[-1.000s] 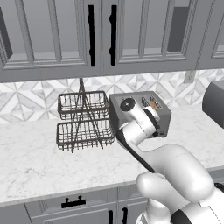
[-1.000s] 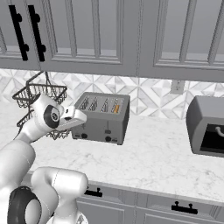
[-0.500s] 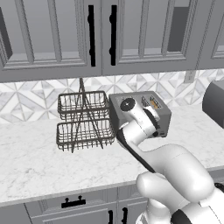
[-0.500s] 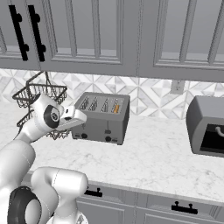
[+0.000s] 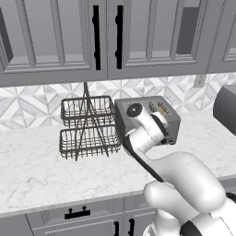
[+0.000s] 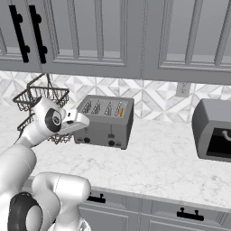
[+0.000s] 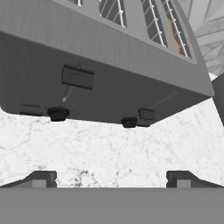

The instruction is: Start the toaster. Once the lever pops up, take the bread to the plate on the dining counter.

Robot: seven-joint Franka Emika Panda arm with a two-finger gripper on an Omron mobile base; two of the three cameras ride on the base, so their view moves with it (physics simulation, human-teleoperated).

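Observation:
The grey toaster (image 6: 106, 122) stands on the marble worktop against the backsplash, also seen as the toaster (image 5: 161, 115) behind my arm. The bread (image 6: 119, 110) sits down in the slot nearest the right end, a tan sliver (image 7: 175, 41) in the hand view. On the toaster's front (image 7: 109, 87) a dark lever tab (image 7: 78, 77) sits high at the left, with a second tab (image 7: 146, 114) lower at the right, above two black knobs. My gripper (image 7: 111, 179) is open just in front of that face, with nothing between its fingertips (image 7: 41, 178). The plate and the dining counter are out of view.
A two-tier dark wire basket rack (image 5: 87, 126) stands just left of the toaster. A dark-fronted grey appliance (image 6: 214, 131) sits further right on the worktop (image 6: 167, 162). Grey wall cabinets (image 5: 106, 37) hang overhead.

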